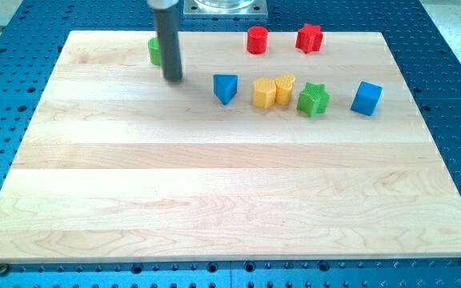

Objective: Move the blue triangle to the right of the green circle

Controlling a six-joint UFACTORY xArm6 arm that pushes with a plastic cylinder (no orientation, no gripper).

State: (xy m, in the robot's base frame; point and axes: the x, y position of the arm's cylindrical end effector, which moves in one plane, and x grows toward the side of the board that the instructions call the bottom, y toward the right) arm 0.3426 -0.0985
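The blue triangle [225,87] lies on the wooden board [214,184] near the view's top, left of centre. The green circle [154,50] sits at the top left, partly hidden behind my rod. My tip [173,79] rests on the board just below and right of the green circle, about a block's width to the left of the blue triangle and touching neither.
To the right of the blue triangle stand a yellow hexagon [264,93], a yellow heart [284,86], a green star [313,98] and a blue cube [366,98]. A red cylinder [257,39] and a red star [309,38] sit along the top edge.
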